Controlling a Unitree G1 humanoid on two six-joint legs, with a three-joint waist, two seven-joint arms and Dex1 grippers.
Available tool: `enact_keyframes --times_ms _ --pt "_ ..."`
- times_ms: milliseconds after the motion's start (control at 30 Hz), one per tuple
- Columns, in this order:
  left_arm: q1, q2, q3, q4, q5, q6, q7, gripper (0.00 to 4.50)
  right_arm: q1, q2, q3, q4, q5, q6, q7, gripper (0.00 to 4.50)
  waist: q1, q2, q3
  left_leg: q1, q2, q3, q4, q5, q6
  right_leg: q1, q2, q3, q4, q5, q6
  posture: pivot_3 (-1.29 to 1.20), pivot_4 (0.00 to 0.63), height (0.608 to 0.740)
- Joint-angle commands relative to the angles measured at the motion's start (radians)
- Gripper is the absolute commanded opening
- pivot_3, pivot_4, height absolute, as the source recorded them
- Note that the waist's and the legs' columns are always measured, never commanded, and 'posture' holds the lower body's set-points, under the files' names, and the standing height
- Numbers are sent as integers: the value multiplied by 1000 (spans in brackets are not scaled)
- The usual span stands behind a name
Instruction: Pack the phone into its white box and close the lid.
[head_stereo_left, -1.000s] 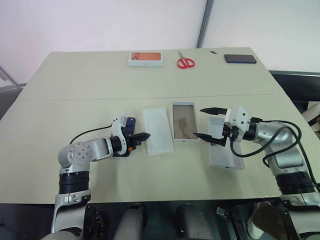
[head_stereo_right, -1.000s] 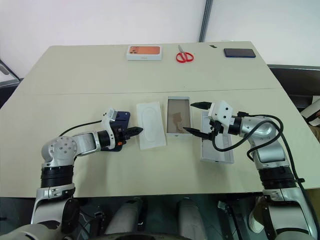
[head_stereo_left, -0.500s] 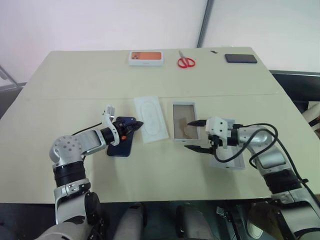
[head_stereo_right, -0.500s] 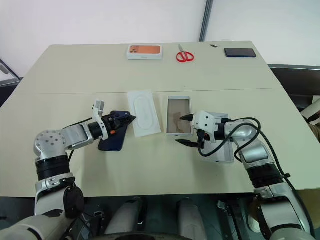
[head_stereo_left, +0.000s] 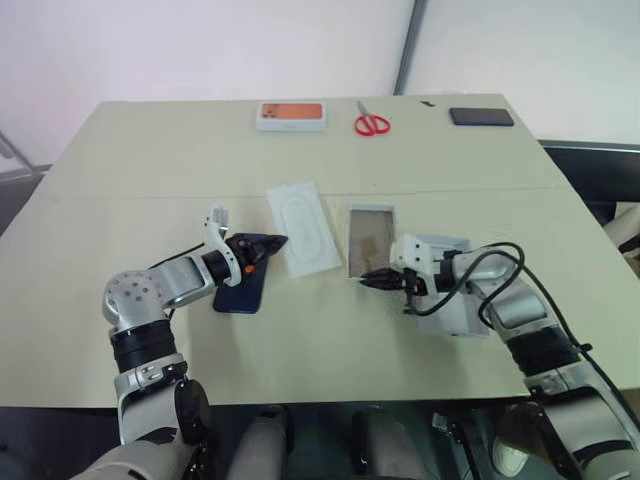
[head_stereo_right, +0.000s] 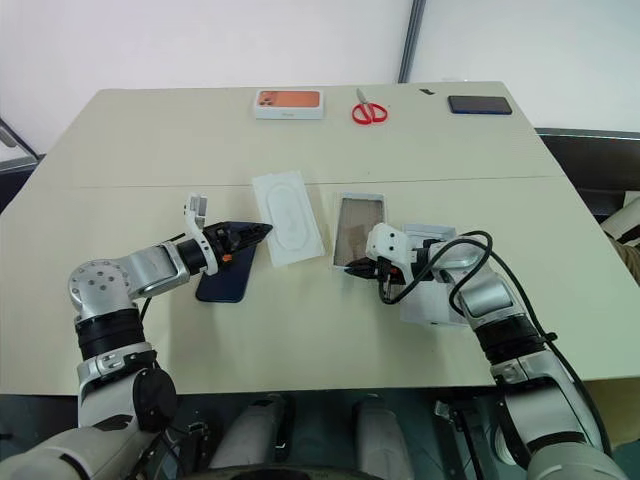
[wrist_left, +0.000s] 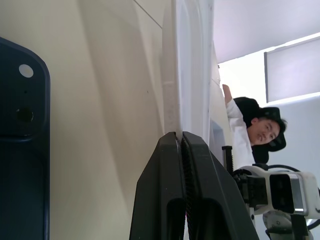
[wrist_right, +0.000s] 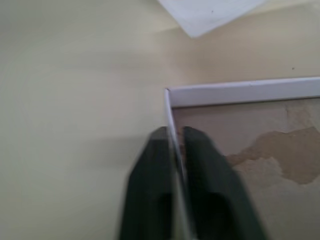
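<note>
Pinching white box (wrist_right: 240, 92) wall, right fingers (wrist_right: 200, 165) astride its near corner

Phone (head_stereo_left: 240, 291) showing dark navy; white box (head_stereo_left: 368, 241) showing tan inside; scissors (head_stereo_left: 372, 123) showing red handles.

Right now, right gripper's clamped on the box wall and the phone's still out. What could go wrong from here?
1. The right gripper pinches only the thin near wall of the white box; pulling may crease it or tilt the tray.
2. The left gripper is shut on the edge of the flat white insert, beside the phone; more pushing could drive the insert into the box.
3. The lid lies under the right arm and may get dragged.
</note>
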Motion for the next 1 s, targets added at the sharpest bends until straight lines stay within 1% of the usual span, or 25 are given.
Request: enact_keyframes --times_ms 33,100,167,267,367,500,533,600,667,733,867,1000 --pt "-35 10 34 -9 -50 7 16 0 3 3 3 -76 11 26 12 42 1 0 0 0 0 0 0 0 0 0 0 0 0 0 0 0 150 740" --pt "-71 0 73 17 -95 13 44 0 16 27 5 -131 32 50 -1 42 1 -1 0 0 0 0 0 0 0 0 0 0 0 0 0 0 150 740" --pt "-88 -6 87 27 -116 21 63 0 30 56 6 -183 55 86 -14 42 1 -1 1 0 0 -1 0 0 0 0 0 0 0 0 0 0 150 740" --pt "-91 -10 70 20 -123 29 79 0 67 92 37 -256 42 107 -40 42 1 -1 0 0 0 -1 0 0 0 0 0 0 0 0 0 0 150 740" --pt "-84 -13 64 12 -146 45 87 0 85 115 49 -279 17 103 -85 42 1 -1 0 -1 0 -1 0 0 -1 -1 0 0 0 0 0 0 150 740" --pt "-66 -13 32 -9 -155 68 86 0 95 124 42 -304 55 154 -88 42 1 -1 0 -1 0 -1 0 0 -1 -1 0 0 0 0 0 0 150 740" --pt "-59 -11 20 -15 -154 73 83 0 89 126 38 -301 51 153 -99 609 1 -1 0 -1 0 -1 0 0 -1 -1 0 0 0 0 0 0 150 740" --pt "-45 -10 0 -22 -156 86 76 0 86 112 32 -297 41 133 -100 1383 1 -1 0 -1 0 -1 0 0 -1 -1 0 0 0 0 0 0 150 740" --pt "-34 -5 -21 -26 -149 84 63 0 94 76 12 -323 73 158 -69 2429 1 -1 0 -1 0 0 0 0 -1 -1 0 0 0 0 0 0 150 740" --pt "-32 10 -39 -19 -144 83 42 0 107 36 -18 -356 110 184 -42 3348 2 -1 1 -1 0 -1 0 0 -1 -1 0 0 0 0 0 0 150 740" --pt "-43 49 -115 15 -105 66 -31 0 160 -64 -110 -376 158 179 -11 3348 4 -1 1 -2 0 -1 0 0 -1 -1 0 0 0 0 0 0 150 740" --pt "-65 68 -195 56 -60 41 -110 0 191 -122 -182 -345 159 125 -20 3348 4 -1 1 -1 -1 0 0 0 -1 -1 0 0 0 0 0 0 150 740"
